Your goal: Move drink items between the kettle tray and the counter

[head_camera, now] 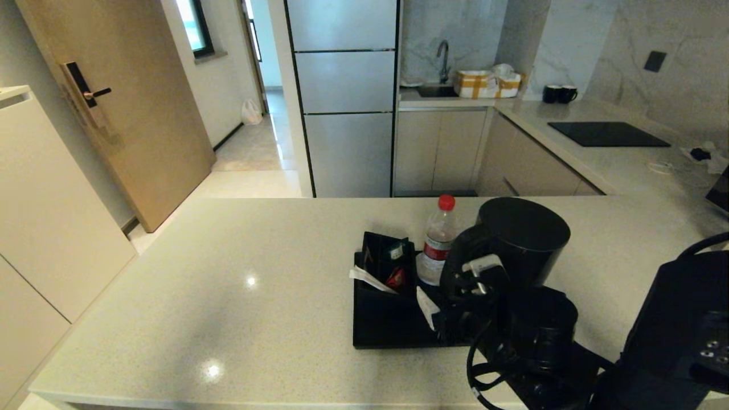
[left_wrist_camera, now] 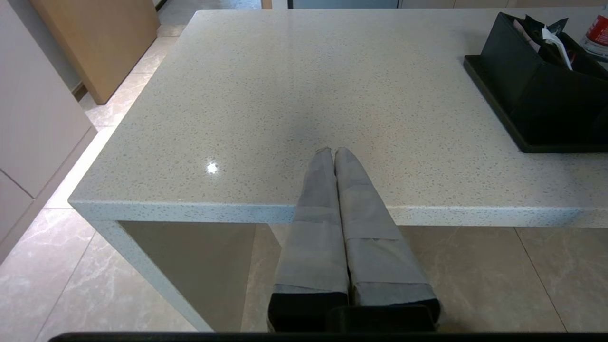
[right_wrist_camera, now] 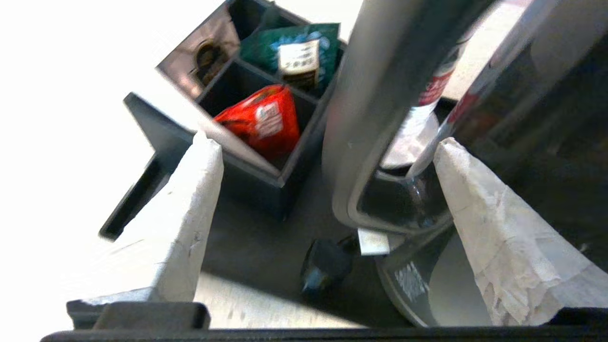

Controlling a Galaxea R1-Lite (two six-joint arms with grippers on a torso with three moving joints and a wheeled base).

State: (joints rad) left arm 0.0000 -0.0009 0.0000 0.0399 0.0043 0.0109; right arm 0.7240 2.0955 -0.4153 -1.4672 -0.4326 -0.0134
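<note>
The dark kettle (head_camera: 524, 239) stands upright at the right side of the black kettle tray (head_camera: 376, 336), on the pale counter (head_camera: 228, 285). The clear bottle (head_camera: 439, 242) with a red cap stands on the tray just left of the kettle. My right gripper (head_camera: 455, 287) is at the kettle's loop handle (right_wrist_camera: 375, 118). It is open, its white fingers wide apart on either side of the handle, not pressing it. The bottle's label (right_wrist_camera: 434, 90) shows behind the handle. My left gripper (left_wrist_camera: 332, 151) is shut and empty, over the counter's near edge, left of the tray (left_wrist_camera: 494, 102).
A black sachet box (head_camera: 387, 267) with red and green packets (right_wrist_camera: 261, 118) fills the tray's left part. A small dark plug-like object (right_wrist_camera: 325, 266) lies on the tray by the kettle's foot. A black hob (head_camera: 606, 134) and two mugs (head_camera: 558, 94) sit on the far counter.
</note>
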